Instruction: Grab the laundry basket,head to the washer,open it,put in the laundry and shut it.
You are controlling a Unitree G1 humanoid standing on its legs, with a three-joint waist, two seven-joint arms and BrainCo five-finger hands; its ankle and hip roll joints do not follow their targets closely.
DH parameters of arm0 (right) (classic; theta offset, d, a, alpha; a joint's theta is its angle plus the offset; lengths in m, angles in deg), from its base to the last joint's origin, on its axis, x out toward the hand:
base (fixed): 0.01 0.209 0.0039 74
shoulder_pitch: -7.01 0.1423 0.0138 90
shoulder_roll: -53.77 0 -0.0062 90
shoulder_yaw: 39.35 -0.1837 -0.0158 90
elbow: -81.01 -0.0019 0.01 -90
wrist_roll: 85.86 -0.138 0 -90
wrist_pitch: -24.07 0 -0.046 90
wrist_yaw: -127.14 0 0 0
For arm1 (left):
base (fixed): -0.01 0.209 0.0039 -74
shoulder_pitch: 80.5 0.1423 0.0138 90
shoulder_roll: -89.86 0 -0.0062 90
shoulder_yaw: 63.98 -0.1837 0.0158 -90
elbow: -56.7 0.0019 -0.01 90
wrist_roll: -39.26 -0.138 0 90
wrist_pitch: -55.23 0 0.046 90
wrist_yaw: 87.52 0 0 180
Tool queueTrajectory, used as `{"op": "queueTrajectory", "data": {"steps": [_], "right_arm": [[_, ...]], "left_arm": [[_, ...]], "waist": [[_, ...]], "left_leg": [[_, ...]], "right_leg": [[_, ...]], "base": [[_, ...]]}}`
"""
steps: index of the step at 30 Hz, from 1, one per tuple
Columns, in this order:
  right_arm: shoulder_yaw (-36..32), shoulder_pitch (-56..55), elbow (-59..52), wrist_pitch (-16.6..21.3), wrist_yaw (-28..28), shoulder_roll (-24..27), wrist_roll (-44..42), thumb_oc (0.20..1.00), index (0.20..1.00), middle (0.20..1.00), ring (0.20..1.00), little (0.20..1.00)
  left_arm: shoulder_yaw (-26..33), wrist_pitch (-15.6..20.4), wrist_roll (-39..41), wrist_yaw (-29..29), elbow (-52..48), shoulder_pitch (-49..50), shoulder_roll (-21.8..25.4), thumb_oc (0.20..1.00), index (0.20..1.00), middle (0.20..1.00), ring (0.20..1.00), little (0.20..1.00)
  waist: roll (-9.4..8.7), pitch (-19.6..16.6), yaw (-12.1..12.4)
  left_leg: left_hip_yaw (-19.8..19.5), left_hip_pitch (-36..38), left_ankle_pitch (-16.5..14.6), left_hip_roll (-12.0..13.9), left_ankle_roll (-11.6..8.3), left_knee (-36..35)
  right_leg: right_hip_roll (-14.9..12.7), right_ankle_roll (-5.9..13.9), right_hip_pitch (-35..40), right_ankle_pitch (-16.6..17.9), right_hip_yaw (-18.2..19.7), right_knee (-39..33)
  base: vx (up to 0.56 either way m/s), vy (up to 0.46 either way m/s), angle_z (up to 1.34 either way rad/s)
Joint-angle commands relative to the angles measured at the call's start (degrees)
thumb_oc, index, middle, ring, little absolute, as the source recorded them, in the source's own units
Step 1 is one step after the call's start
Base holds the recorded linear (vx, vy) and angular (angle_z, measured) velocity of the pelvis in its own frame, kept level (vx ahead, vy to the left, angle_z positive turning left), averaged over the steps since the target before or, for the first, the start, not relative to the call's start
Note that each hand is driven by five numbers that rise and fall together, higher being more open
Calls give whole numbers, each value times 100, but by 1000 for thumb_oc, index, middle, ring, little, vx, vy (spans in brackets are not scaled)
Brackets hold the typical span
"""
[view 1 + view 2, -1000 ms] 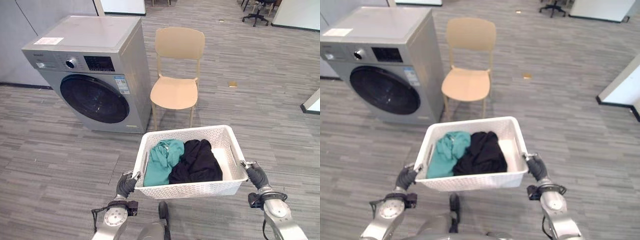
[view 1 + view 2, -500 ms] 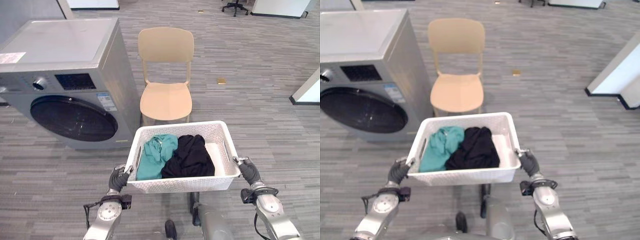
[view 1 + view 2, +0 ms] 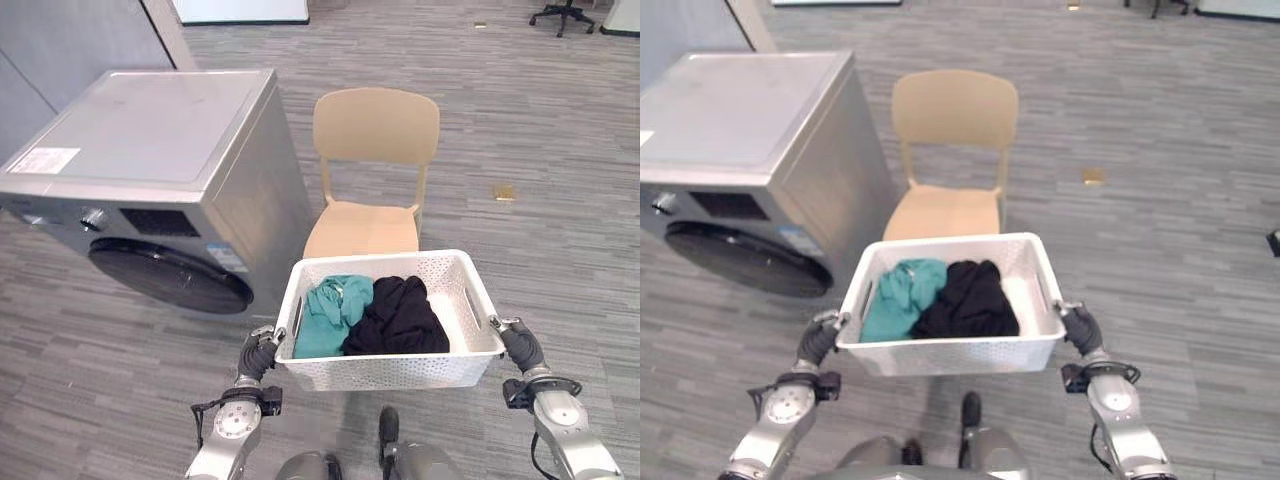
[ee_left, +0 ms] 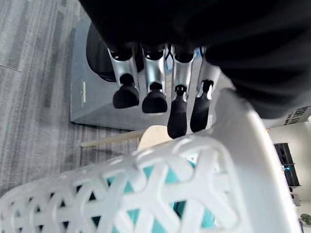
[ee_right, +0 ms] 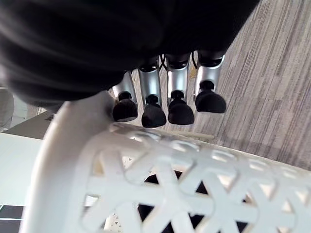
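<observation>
White laundry basket [image 3: 390,372] held between each robot hand.

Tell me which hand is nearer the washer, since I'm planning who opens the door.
Left. The left hand grips the basket edge on the washer's side; the right hand holds the far edge.

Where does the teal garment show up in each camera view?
Left eye view: teal garment in the basket's left half.
Right eye view: same spot, beside the black garment.
Left wrist view: teal patches behind the white lattice.
Right wrist view: cannot tell.
Shared landmark: the white laundry basket.
</observation>
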Motion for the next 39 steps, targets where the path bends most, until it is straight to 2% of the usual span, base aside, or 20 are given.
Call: {"op": "queueTrajectory", "data": {"steps": [1, 2, 3, 4, 7, 9, 13, 15, 16, 18, 19, 20, 22, 25, 28, 31, 34, 35, 36, 39], "right_arm": [[96, 82, -424, 438, -68, 65, -40, 200, 200, 200, 200, 200], [140, 116, -379, 417, -92, 38, -43, 200, 200, 200, 200, 200], [140, 116, -377, 417, -93, 38, -43, 200, 200, 200, 200, 200], [195, 153, -325, 413, -106, -4, -70, 200, 200, 200, 200, 200], [276, 247, -245, 422, -133, -20, -90, 200, 200, 200, 200, 200], [367, 308, -175, 426, -85, -82, -130, 200, 200, 200, 200, 200], [615, 558, -49, 415, -76, -190, -18, 200, 200, 200, 200, 200], [770, 776, -17, 416, -116, -247, 44, 200, 200, 200, 200, 200], [912, 994, 27, 431, -169, -305, 146, 200, 200, 200, 200, 200], [965, 1070, 43, 434, -191, -333, 165, 200, 200, 200, 200, 200], [1072, 1234, 83, 445, -245, -389, 199, 200, 200, 200, 200, 200], [1074, 1243, 88, 446, -247, -390, 200, 200, 200, 200, 200, 200], [1165, 1434, 216, 431, -398, -367, 355, 200, 200, 200, 200, 200], [1226, 1470, 303, 423, -508, -330, 512, 200, 200, 200, 200, 200], [1325, 1600, 383, 432, -579, -293, 554, 200, 200, 200, 200, 200], [1424, 1824, 505, 443, -710, -274, 580, 200, 200, 200, 200, 200], [1677, 2443, 782, 482, -998, -336, 552, 200, 200, 200, 200, 200], [1678, 2478, 810, 495, -1004, -337, 549, 200, 200, 200, 200, 200], [1852, 2900, 1108, 497, -1164, -437, 480, 200, 200, 200, 200, 200], [2191, 3887, 1841, 494, -1541, -582, 494, 200, 200, 200, 200, 200]], "left_arm": [[33, 705, 155, 56, -757, -312, 11, 200, 200, 200, 200, 200], [48, 683, 126, 19, -760, -299, 9, 200, 200, 200, 200, 200], [47, 682, 125, 18, -761, -299, 9, 200, 200, 200, 200, 200], [50, 692, 124, -27, -770, -296, -13, 200, 200, 200, 200, 200], [38, 694, 127, -108, -771, -322, -31, 200, 200, 200, 200, 200], [-9, 718, 110, -91, -735, -369, -35, 200, 200, 200, 200, 200], [-97, 721, -17, -184, -573, -515, 10, 200, 200, 200, 200, 200], [-135, 714, -48, -259, -508, -646, 55, 200, 200, 200, 200, 200], [-178, 716, -108, -352, -412, -853, 130, 200, 200, 200, 200, 200], [-179, 727, -116, -392, -356, -933, 149, 200, 200, 200, 200, 200], [-181, 762, -149, -473, -260, -1049, 168, 200, 200, 200, 200, 200], [-179, 767, -149, -474, -252, -1057, 167, 200, 200, 200, 200, 200], [-229, 820, -144, -554, -48, -1224, 146, 200, 200, 200, 200, 200], [-387, 838, -140, -576, 190, -1374, 26, 200, 200, 200, 200, 200], [-480, 851, -185, -640, 306, -1496, -2, 200, 200, 200, 200, 200], [-611, 878, -178, -736, 401, -1728, -18, 200, 200, 200, 200, 200], [-824, 936, -159, -1077, 729, -2315, -131, 200, 200, 200, 200, 200], [-823, 949, -159, -1082, 756, -2349, -138, 200, 200, 200, 200, 200], [-954, 999, -113, -1235, 1124, -2784, -212, 200, 200, 200, 200, 200], [-1222, 1027, -116, -1521, 1975, -3677, -294, 200, 200, 200, 200, 200]], "waist": [[-134, -169, 50], [-87, -144, 154], [-93, -137, 157], [-20, -145, 237], [3, -126, 318], [111, -239, 341], [102, -434, 449], [120, -418, 468], [151, -332, 468], [160, -277, 473], [193, -178, 427], [195, -178, 426], [184, -67, 303], [108, -51, 247], [116, -47, 248], [119, 26, 218], [123, 294, 230], [127, 286, 226], [139, 323, 241], [172, 475, 300]], "left_leg": [[31, -222, 591, 224, -36, -163], [-65, -415, 979, 268, -123, -530], [-60, -393, 990, 262, -126, -554], [-249, -462, 1235, 291, -191, -884], [-400, -585, 1369, 314, -233, -1013], [-430, -386, 1343, 337, -215, -1184], [-348, -173, 1121, 177, -44, -1124], [-243, -61, 1022, 140, 56, -1149], [-125, 45, 904, 113, 168, -1147], [-79, 64, 867, 110, 203, -1158], [-12, 160, 811, 79, 234, -1236], [-11, 160, 811, 81, 233, -1243], [-5, 253, 772, -2, 228, -1344], [-76, 205, 707, -94, 242, -1247], [-56, 155, 718, -78, 222, -1291], [-93, -151, 776, -30, 206, -1285], [-156, -845, 905, 19, 174, -1148], [-160, -892, 878, 22, 174, -1109], [-199, -1300, 978, 34, 153, -1043], [-220, -1843, 1151, 45, 110, -981]], "right_leg": [[-210, 1002, 165, -750, 19, 124], [-127, 976, 390, -895, 118, 112], [-131, 975, 399, -900, 122, 113], [-77, 978, 561, -1026, 226, 117], [-112, 970, 723, -1180, 348, 194], [-122, 1020, 873, -1326, 409, 236], [-376, 1149, 937, -1382, 565, 415], [-460, 1237, 756, -1341, 642, 759], [-509, 1349, 329, -1257, 747, 1380], [-512, 1368, 77, -1208, 810, 1598], [-513, 1359, -355, -1059, 735, 1569], [-510, 1359, -359, -1060, 735, 1570], [-434, 1322, -728, -832, 564, 1076], [-436, 1298, -561, -743, 780, 743], [-439, 1278, -574, -653, 681, 632], [-415, 1247, -806, -580, 624, 576], [-396, 1205, -1467, -483, 614, 689], [-397, 1205, -1516, -510, 613, 734], [-393, 1178, -1853, -489, 588, 774], [-413, 1173, -2313, -435, 506, 828]], "base": [[254, 59, -20], [255, 58, -13], [359, 124, -22], [190, 83, -26], [260, 143, -38], [308, 183, -34], [279, 206, -34], [136, 220, -46], [53, 194, -60], [3, 103, -51], [-1, 47, -32], [25, 49, -23], [84, -5, -25], [83, -25, 9], [-14, -76, 30], [-93, -69, 2], [-206, -87, 3], [-243, -78, 1], [-181, -48, -5], [-197, -49, -6]]}}
